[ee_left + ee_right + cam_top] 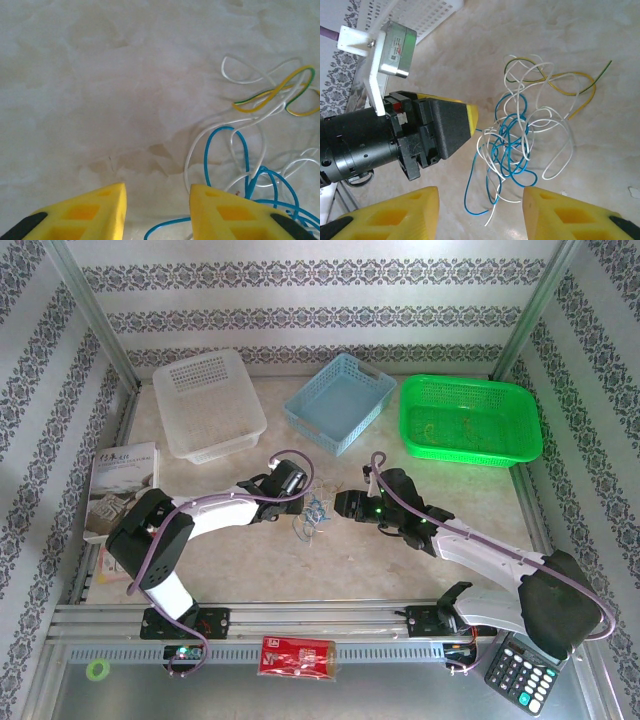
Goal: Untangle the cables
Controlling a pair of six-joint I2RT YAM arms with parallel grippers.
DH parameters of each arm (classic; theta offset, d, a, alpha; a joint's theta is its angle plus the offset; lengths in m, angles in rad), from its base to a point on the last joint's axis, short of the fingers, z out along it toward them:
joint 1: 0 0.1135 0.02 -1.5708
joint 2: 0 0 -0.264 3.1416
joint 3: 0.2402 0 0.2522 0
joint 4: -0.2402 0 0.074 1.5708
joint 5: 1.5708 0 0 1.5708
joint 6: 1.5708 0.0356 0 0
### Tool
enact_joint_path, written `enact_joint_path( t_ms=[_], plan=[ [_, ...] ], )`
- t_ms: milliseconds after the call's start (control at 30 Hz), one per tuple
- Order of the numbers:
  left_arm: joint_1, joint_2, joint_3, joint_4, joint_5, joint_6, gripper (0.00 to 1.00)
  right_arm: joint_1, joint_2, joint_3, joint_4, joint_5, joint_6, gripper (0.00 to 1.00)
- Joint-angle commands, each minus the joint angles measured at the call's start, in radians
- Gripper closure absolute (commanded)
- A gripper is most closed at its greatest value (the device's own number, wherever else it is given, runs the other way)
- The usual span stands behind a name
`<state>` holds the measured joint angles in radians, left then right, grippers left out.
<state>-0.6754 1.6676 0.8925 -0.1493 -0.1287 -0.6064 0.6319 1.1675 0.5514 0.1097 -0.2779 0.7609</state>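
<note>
**A:** Where are the cables?

**B:** The cables (314, 510) lie on the table (330, 570) as one loose tangle. They are a short way on the near side of the blue basket (340, 405), toward the arm bases. They are thin and curly: some blue, some white, and one yellow-green.

**A:** Are they separated from each other?

**B:** No. In the right wrist view the blue and white wires cross each other many times. The yellow-green wire lies at the edge of the tangle.

**A:** What about the left end effector?

**B:** The left end effector (303, 498) is low over the table, on the near side of the blue basket and just left of the tangle. Its yellow fingers (100, 215) stand moderately apart. Bare table shows between them and nothing is gripped. A blue loop passes just beside one finger.

**A:** And the right end effector?

**B:** The right end effector (338, 505) is also on the near side of the blue basket, just right of the tangle, and it faces the left one. Its fingers (555, 210) stand apart and hold nothing. The loose ends of a blue and a white wire lie on the table in the gap.

**A:** What stands around?

**B:** A white basket (205, 405) is just left of the blue basket, and a green basket (410, 420) is just right of it. A book (120, 485) lies further left, and a calculator (520, 675) sits well apart, near and to the right.
</note>
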Motion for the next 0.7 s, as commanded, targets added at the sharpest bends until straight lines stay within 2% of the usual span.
enact_joint_path(
  t_ms=[0,100,567,667],
  plan=[
    [-0.015,0.003,-0.007,-0.017,-0.040,-0.018,0.65,-0.010,-0.015,0.010,0.031,-0.022,-0.007,0.52],
    [-0.015,0.007,-0.010,-0.013,-0.041,-0.018,0.71,-0.011,-0.008,0.015,0.035,-0.028,-0.007,0.52],
    [-0.018,0.028,-0.025,0.013,-0.029,-0.023,0.71,-0.011,0.000,0.017,0.048,-0.032,-0.003,0.52],
    [-0.018,0.035,-0.027,0.018,-0.027,-0.021,0.79,-0.011,0.003,0.018,0.049,-0.032,-0.002,0.52]
  ],
)
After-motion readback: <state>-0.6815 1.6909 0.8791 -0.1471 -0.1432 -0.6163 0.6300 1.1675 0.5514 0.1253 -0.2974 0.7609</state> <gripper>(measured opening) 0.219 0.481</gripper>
